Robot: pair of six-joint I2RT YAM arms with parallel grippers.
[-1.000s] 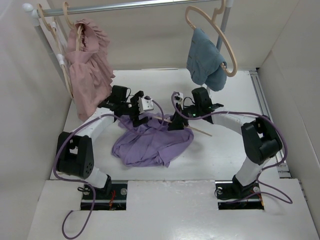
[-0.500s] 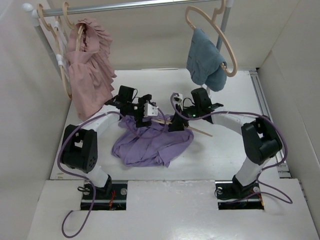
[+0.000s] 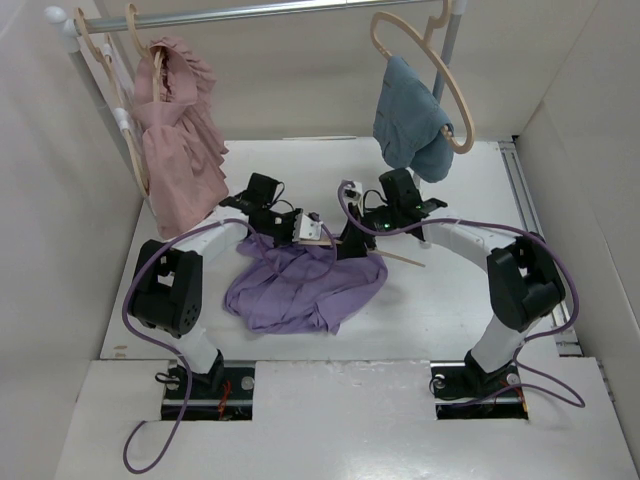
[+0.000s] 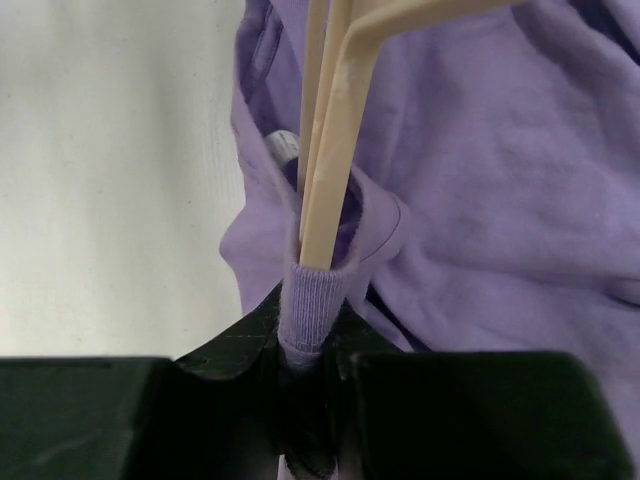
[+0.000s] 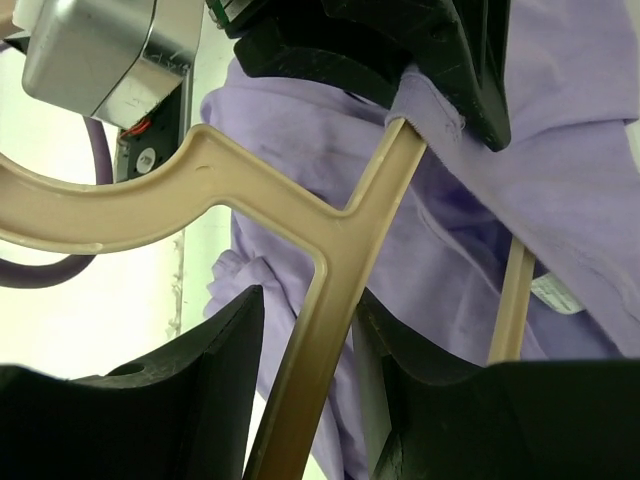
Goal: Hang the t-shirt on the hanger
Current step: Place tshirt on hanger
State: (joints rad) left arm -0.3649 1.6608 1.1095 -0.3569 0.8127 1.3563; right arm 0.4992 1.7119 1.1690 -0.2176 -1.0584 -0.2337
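The lavender t-shirt lies crumpled on the white table between the arms. My left gripper is at its far edge, shut on the ribbed collar. The pale wooden hanger runs into the neck opening just above that grip. My right gripper faces the left one from the right and is shut on the hanger, whose stem passes between its black fingers. One hanger arm sticks out to the right over the table. Purple cloth hangs behind the hanger.
A metal rail crosses the back. From it hang a dusty-pink garment at the left and a blue-grey garment at the right, each on its own hanger. White walls close both sides of the table.
My left gripper has moved right, up to the hanger, and closed on the t-shirt's collar. The right arm has shifted only slightly, still holding the hanger.
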